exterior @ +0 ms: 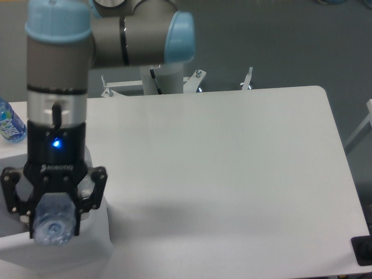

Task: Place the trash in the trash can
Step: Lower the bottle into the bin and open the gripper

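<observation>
My gripper (pixel 53 225) hangs over the trash can (pixel 96 241), a white bin at the table's lower left that the arm mostly covers. It is shut on a piece of trash, a clear crushed plastic bottle (pixel 55 218), held upright between the fingers with its base facing the camera. The bottle sits above the bin's opening, just inside the right rim. What lies inside the bin is hidden behind the gripper.
A blue-labelled water bottle (pixel 10 122) stands at the table's far left edge, behind the bin. Metal clamps (pixel 249 78) stick up at the table's back edge. A black object (pixel 362 251) sits off the lower right corner.
</observation>
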Controlling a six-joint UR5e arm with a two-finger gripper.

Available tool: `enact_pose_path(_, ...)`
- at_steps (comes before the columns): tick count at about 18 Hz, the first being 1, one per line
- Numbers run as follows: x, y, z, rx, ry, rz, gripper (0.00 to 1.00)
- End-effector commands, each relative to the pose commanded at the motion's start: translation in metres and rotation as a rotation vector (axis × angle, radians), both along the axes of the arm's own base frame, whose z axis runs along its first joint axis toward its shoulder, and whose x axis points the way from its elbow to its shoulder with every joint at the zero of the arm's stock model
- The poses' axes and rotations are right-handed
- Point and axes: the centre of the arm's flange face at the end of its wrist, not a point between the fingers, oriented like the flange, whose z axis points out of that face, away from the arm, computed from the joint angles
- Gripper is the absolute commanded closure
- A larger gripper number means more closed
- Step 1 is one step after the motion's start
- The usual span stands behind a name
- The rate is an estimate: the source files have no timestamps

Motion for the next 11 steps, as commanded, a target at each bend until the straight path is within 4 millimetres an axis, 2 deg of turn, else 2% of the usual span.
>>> enact_pose_path(1, 0.002, 0.003, -0.005, -0.008, 0.000, -0.009, 0.30)
enact_pose_path(3, 0.002, 0.008, -0.015, -0.023, 0.005, -0.018, 0.06)
enact_pose_path(5, 0.003, 0.011, -0.026, -0.041, 0.008, -0.034, 0.00)
enact_pose_path(7, 0.003, 0.009, -0.033, -0.058, 0.026, -0.061, 0.00)
enact_pose_path(11, 0.004, -0.002, -0.014, -0.049, 0.065, -0.061, 0.00)
